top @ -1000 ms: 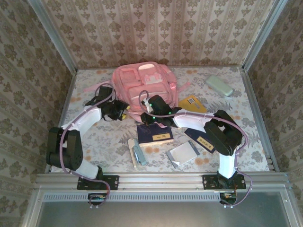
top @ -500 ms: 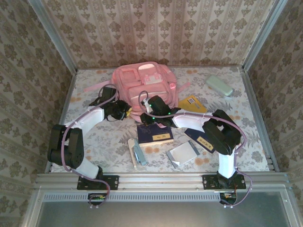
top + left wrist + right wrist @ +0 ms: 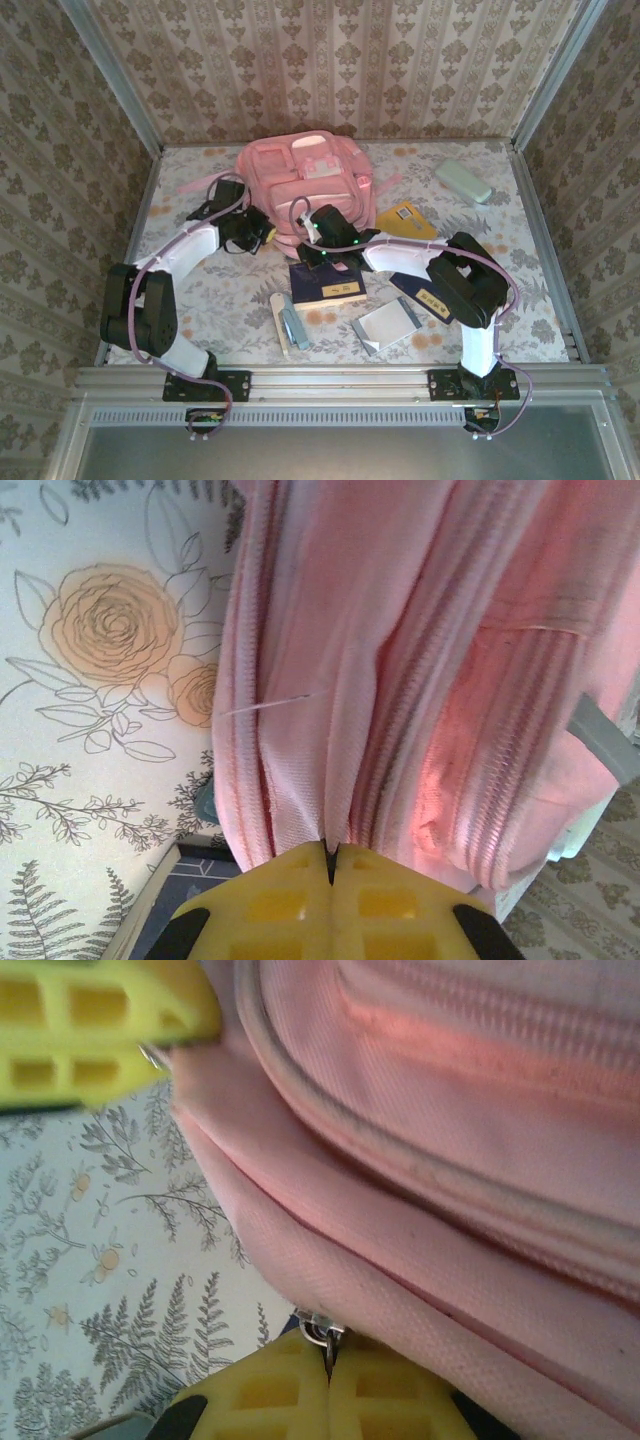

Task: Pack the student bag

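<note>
1. Evidently, the student bag (image 3: 300,170) is laid flat on the flowered table (image 3: 190,300), and both grippers are set against the bag's near edge.
2. The left gripper (image 3: 330,848) is fully closed, and a fold of the bag's pink cloth is pinched in it, just beside a zip track (image 3: 400,750).
3. The right gripper (image 3: 328,1348) is also closed, and a small metal zipper pull (image 3: 317,1330) is held between its tips, at the bag's near seam.
4. The left gripper is found just to the left of the pull along this seam, and the seam is seen to run left to right.
5. It is judged that the pull should be drawn rightward along the seam, away from the pinched fold, so that the cloth is kept tight.
</note>
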`<state>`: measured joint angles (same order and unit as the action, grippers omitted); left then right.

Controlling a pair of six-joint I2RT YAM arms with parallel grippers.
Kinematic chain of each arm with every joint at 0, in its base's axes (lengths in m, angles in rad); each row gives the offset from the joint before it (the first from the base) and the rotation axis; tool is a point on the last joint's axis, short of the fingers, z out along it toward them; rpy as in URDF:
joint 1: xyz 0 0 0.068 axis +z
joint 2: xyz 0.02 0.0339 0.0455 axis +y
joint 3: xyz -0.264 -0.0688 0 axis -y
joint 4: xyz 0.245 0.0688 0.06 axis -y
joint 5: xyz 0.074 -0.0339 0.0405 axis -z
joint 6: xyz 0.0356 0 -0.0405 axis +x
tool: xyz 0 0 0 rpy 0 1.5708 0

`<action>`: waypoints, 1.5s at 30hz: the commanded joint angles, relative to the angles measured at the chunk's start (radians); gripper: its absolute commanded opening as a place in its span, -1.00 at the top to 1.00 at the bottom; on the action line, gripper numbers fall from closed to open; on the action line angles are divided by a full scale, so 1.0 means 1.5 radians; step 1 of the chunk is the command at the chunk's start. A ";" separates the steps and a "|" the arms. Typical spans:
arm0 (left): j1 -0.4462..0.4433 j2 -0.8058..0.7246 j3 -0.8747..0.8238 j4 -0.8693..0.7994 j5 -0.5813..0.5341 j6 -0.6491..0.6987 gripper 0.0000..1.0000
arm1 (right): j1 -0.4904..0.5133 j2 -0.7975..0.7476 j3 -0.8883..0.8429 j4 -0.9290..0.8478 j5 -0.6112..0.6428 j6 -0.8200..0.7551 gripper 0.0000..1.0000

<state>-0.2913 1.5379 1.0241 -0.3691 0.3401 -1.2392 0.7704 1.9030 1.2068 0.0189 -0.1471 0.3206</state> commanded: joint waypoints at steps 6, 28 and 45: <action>0.020 -0.018 0.048 -0.040 -0.063 0.057 1.00 | -0.003 -0.017 0.004 -0.098 0.053 -0.035 1.00; 0.042 -0.020 0.068 -0.080 -0.091 0.087 1.00 | -0.129 -0.070 0.048 -0.313 -0.017 -0.071 1.00; 0.061 0.010 0.171 -0.142 -0.066 0.202 1.00 | -0.150 -0.084 0.082 -0.354 -0.158 -0.061 1.00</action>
<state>-0.2367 1.5448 1.1774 -0.5430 0.3035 -1.0477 0.5312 1.7889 1.2808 -0.3996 -0.3313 0.2115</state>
